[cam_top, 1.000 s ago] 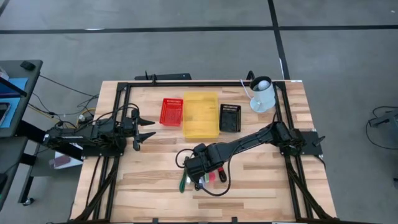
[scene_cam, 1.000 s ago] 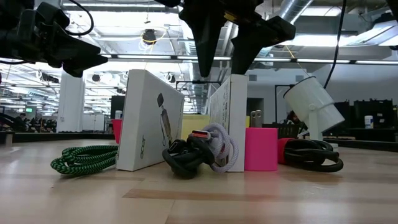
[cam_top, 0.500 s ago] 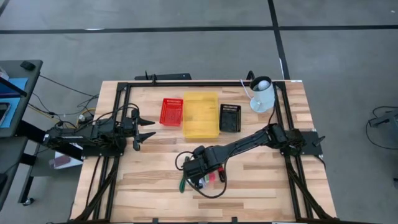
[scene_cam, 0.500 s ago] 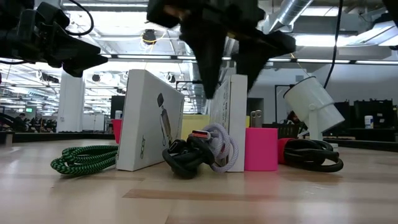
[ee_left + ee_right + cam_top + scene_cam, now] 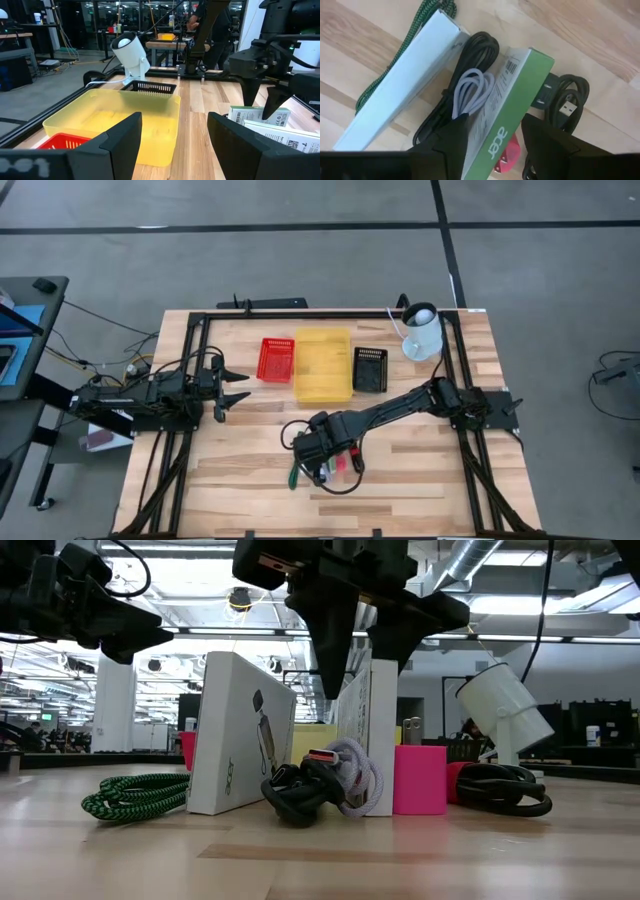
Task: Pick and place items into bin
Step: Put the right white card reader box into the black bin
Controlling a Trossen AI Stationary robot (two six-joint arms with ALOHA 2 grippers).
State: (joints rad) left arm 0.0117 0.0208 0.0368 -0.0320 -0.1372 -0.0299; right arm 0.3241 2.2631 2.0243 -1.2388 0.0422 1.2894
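The items lie in a pile near the table's front middle: a green braided cable (image 5: 135, 795), a white box (image 5: 240, 730), a white-and-green box (image 5: 512, 105) standing on edge, a black cable (image 5: 470, 75), a white cable (image 5: 470, 90), a pink block (image 5: 420, 780) and another black cable (image 5: 505, 790). My right gripper (image 5: 360, 675) points down over the pile, open. Its fingers stand on either side of the white-and-green box's upper edge; no touch shows. My left gripper (image 5: 235, 385) waits open at the table's left, level.
At the table's far middle a red basket (image 5: 276, 359), a yellow bin (image 5: 322, 364) and a black basket (image 5: 369, 369) stand in a row. A white lamp (image 5: 421, 330) stands at the far right. A black frame (image 5: 300, 315) runs around the table.
My right gripper has sunk a little over the pile, so its fingers now reach below the top edge of the white-and-green box. The items have not moved.
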